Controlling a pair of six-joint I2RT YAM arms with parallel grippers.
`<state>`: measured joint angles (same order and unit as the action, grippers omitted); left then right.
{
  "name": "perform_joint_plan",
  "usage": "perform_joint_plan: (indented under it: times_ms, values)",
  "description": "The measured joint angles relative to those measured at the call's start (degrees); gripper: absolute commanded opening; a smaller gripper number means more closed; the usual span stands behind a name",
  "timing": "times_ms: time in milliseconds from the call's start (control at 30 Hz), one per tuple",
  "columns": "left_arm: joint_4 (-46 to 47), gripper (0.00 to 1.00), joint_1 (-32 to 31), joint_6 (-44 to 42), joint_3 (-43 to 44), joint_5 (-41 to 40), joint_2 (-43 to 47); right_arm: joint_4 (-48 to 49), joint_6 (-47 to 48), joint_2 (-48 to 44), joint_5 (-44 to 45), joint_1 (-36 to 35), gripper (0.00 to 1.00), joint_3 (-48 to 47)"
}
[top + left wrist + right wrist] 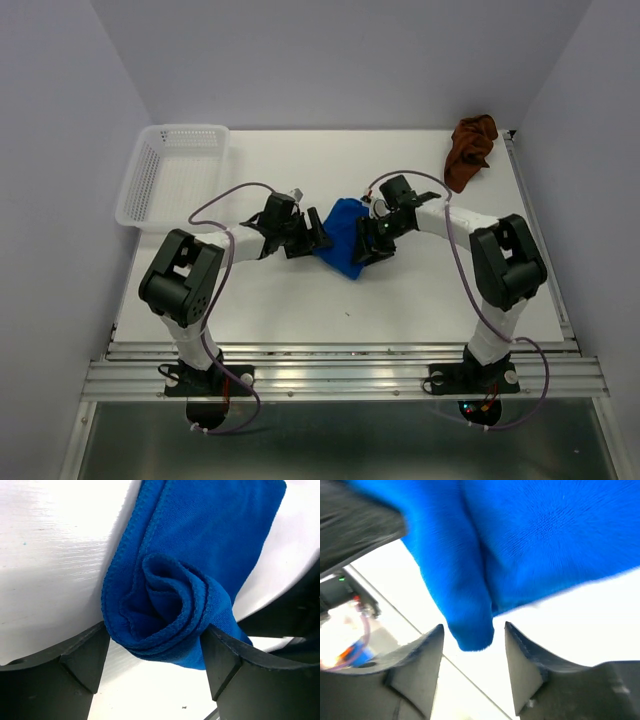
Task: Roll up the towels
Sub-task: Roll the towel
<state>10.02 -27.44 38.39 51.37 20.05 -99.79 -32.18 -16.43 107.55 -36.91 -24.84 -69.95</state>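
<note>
Centre lane is blocked – blue towel is flanked closely by left gripper and right gripper. Left's gap is filled by the roll; slack is left in the right's. Far corners are taken by basket and brown towel – bare table is left passable elsewhere.

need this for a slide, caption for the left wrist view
Left claw around the rolled end of the blue towel on the white table.

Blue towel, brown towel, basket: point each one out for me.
blue towel (342,235), top external view, middle of the cloth between the arms
brown towel (470,150), top external view, middle of the heap
basket (140,180), top external view, left wall
</note>
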Motion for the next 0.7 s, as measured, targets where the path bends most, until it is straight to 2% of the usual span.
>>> perform_joint_plan:
  times_ms: [167,367,533,700]
  values:
    - [-1.29,0.81,-0.39,1.25,0.57,-1.99,-0.04,-0.57,5.25,-9.77,9.44,-2.10,0.66,0.07]
    - [-4.04,0.80,-1.20,1.51,2.80,-3.48,-0.96,3.17,12.68,-19.28,22.51,-14.08,0.68,0.81]
    - [-5.57,0.81,-1.44,1.55,3.87,-4.15,-1.36,5.95,18.60,-14.51,42.23,-25.66,0.68,0.61]
    - [-6.38,0.81,-1.46,2.01,4.15,-4.31,-1.36,5.99,20.76,-7.61,53.05,-27.50,0.68,0.61]
